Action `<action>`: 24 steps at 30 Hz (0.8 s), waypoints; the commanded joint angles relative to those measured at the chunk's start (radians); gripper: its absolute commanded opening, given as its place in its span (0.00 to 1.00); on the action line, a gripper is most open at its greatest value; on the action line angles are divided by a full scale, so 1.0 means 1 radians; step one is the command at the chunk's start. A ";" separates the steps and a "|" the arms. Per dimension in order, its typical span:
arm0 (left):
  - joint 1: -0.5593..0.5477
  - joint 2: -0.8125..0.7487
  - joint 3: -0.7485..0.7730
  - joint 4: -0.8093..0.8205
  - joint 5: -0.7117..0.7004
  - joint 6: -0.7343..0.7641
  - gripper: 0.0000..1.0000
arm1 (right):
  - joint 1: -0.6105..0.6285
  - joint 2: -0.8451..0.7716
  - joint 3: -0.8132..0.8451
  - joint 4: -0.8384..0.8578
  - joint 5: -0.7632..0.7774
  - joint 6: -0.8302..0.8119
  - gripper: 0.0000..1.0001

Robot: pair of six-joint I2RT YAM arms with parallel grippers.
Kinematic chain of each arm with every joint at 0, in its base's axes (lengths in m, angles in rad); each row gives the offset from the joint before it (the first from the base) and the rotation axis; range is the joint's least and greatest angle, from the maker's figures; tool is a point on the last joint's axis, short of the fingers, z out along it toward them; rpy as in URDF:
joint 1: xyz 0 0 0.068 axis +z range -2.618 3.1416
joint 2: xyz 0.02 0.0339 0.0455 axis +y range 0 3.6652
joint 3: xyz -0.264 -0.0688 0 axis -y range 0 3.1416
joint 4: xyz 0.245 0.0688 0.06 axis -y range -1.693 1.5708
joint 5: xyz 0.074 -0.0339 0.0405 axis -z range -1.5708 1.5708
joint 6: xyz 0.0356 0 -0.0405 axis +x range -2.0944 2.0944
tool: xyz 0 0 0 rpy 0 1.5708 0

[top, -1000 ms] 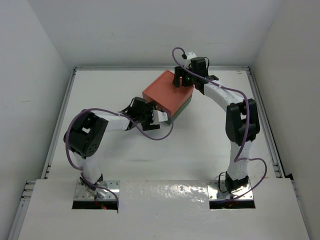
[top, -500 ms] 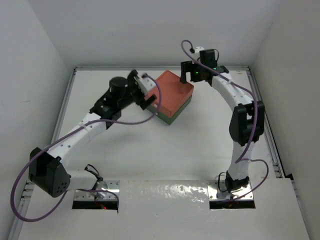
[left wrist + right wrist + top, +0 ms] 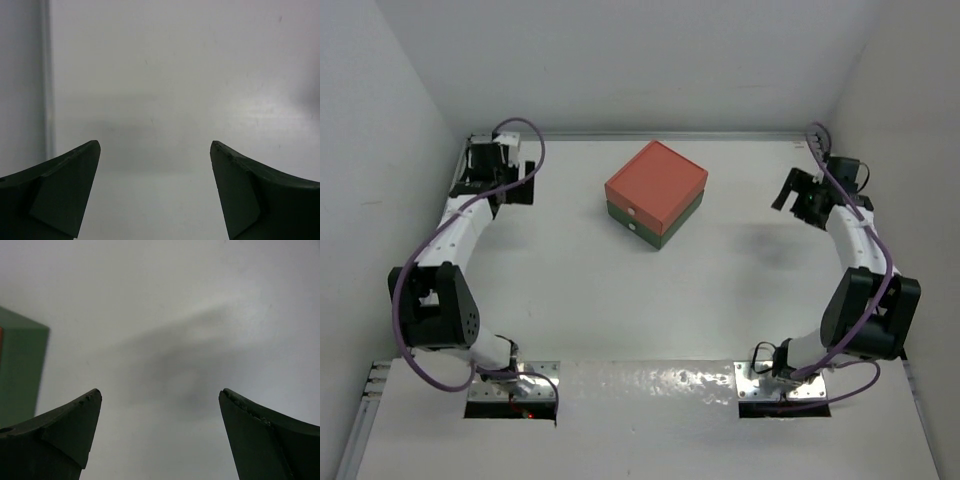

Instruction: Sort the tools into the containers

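The two stacked drawer boxes stand at the middle back of the table, the salmon-red box (image 3: 657,180) on the dark green box (image 3: 672,228). Both drawers are shut, each with a small white knob (image 3: 626,210) on its front. No pliers or screwdrivers show in any view. My left gripper (image 3: 518,188) is open and empty near the back left corner, far from the boxes; it holds nothing in the left wrist view (image 3: 155,145). My right gripper (image 3: 788,190) is open and empty to the right of the boxes. The right wrist view (image 3: 160,395) shows a corner of the green box (image 3: 20,365).
A raised rail (image 3: 450,215) runs along the table's left edge, and also shows in the left wrist view (image 3: 46,75). A matching rail (image 3: 850,250) runs along the right side. White walls close in the back and both sides.
Both grippers have left the boxes. The left arm has swung out to the back left corner, the right arm out to the right side. The boxes stay stacked and shut.
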 commanded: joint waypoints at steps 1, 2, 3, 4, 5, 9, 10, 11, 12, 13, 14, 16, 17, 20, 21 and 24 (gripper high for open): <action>0.028 -0.015 -0.067 -0.008 -0.030 -0.109 0.89 | 0.020 -0.026 -0.090 -0.019 0.038 0.010 0.99; 0.041 -0.006 -0.079 -0.007 -0.033 -0.117 0.89 | 0.020 -0.023 -0.092 -0.034 0.038 0.000 0.99; 0.045 -0.001 -0.099 -0.005 -0.039 -0.119 0.87 | 0.020 -0.020 -0.092 -0.068 0.036 -0.001 0.99; 0.047 0.002 -0.108 -0.004 -0.045 -0.113 0.85 | 0.020 -0.014 -0.094 -0.080 0.035 -0.001 0.99; 0.047 0.003 -0.116 0.001 -0.052 -0.111 0.84 | 0.021 -0.013 -0.097 -0.088 0.020 -0.008 0.99; 0.048 -0.024 -0.186 0.048 -0.043 -0.117 0.83 | 0.020 -0.037 -0.161 -0.030 -0.020 -0.007 0.99; 0.048 -0.047 -0.199 0.056 -0.030 -0.109 0.83 | 0.020 -0.058 -0.201 -0.012 -0.031 0.002 0.99; 0.047 -0.061 -0.223 0.065 0.000 -0.094 0.82 | 0.020 -0.071 -0.221 0.005 -0.043 0.009 0.99; 0.047 -0.079 -0.236 0.082 0.002 -0.082 0.82 | 0.020 -0.080 -0.242 0.037 -0.046 0.013 0.99; 0.047 -0.113 -0.249 0.093 0.002 -0.068 0.82 | 0.020 -0.095 -0.270 0.045 -0.049 0.019 0.99; 0.047 -0.127 -0.262 0.105 -0.012 -0.066 0.82 | 0.020 -0.099 -0.281 0.054 -0.049 0.021 0.99; 0.047 -0.156 -0.292 0.127 -0.015 -0.059 0.82 | 0.021 -0.103 -0.301 0.062 -0.046 0.027 0.99; 0.047 -0.162 -0.308 0.134 -0.012 -0.054 0.82 | 0.020 -0.103 -0.304 0.073 -0.051 0.030 0.99; 0.047 -0.171 -0.329 0.145 -0.001 -0.043 0.82 | 0.020 -0.106 -0.318 0.088 -0.071 0.042 0.99; 0.047 -0.171 -0.332 0.147 0.002 -0.045 0.82 | 0.021 -0.108 -0.319 0.096 -0.075 0.045 0.99; 0.048 -0.168 -0.325 0.150 0.002 -0.050 0.82 | 0.021 -0.125 -0.324 0.114 -0.088 0.053 0.99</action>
